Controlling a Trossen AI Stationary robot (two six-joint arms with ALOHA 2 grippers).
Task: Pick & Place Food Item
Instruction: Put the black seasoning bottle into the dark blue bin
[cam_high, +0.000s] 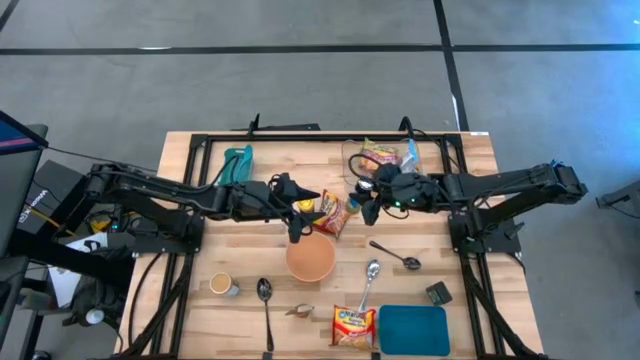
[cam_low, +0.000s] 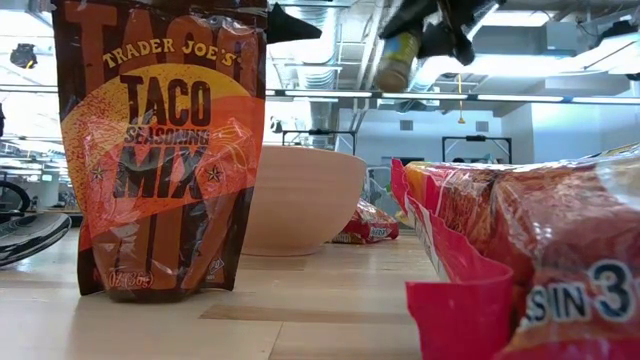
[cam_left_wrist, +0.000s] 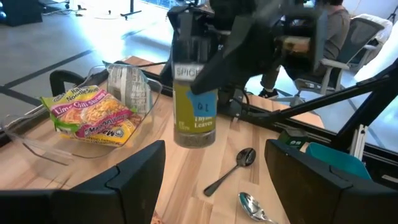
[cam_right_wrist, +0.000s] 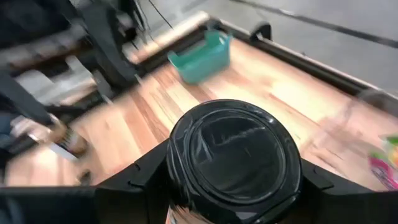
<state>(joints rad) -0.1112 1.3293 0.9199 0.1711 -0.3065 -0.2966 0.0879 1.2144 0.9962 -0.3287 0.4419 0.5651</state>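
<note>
Spice jar (cam_left_wrist: 194, 93) held above the table by the right gripper (cam_high: 366, 200), its jaws clamped on the black lid; the left gripper (cam_high: 297, 222), jaws open and empty, hovers by the bowl.

The clear tray (cam_high: 352, 158) at the far edge holds a noodle packet (cam_high: 380, 155) and a silver pouch (cam_high: 410, 155). The tan bowl (cam_high: 311, 258) looks empty. Three spoons lie on the wood, a second noodle packet (cam_high: 353, 326) sits beside the blue lid (cam_high: 413, 330), and one taco seasoning packet (cam_high: 332, 212) stands in front of the bowl.
</note>
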